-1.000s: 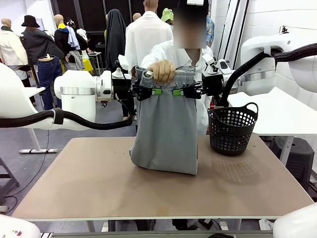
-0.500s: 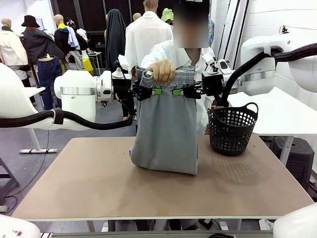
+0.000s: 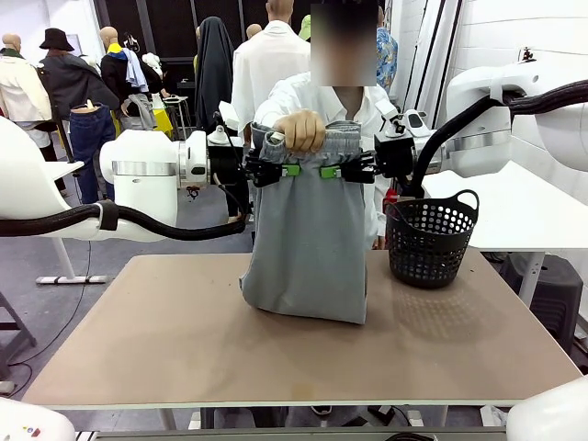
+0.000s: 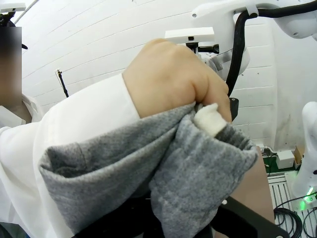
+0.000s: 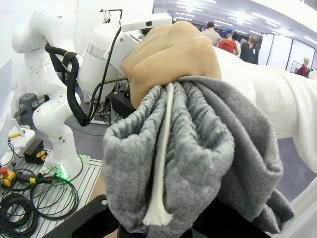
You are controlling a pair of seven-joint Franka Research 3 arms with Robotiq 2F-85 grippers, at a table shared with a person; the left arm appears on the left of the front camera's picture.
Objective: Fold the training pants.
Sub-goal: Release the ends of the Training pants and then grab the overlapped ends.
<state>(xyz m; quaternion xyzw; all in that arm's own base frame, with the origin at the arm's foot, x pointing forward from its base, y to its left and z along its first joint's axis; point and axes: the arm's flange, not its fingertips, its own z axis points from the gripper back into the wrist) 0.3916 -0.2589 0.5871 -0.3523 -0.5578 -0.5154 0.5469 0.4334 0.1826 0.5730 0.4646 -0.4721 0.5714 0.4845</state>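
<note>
The pants [image 3: 308, 239] are light grey and soft. They hang down long and flat. Their top is bunched up in a person's hand [image 3: 300, 131], high over the far edge of the table [image 3: 184, 349]. The bottom fold rests on the table, near the middle of the far edge. A pale string [image 5: 161, 163] hangs over the puckered top band.

The left gripper [image 3: 287, 170] and the right gripper [image 3: 333, 171] point at each other just under the hand, with cloth between their fingers. I cannot tell if the fingers squeeze the cloth or stand a little apart.

A black basket [image 3: 430, 241] stands by the far right corner, near the pants but not touching. There is wide room on the table from the pants to the near edge.
</note>
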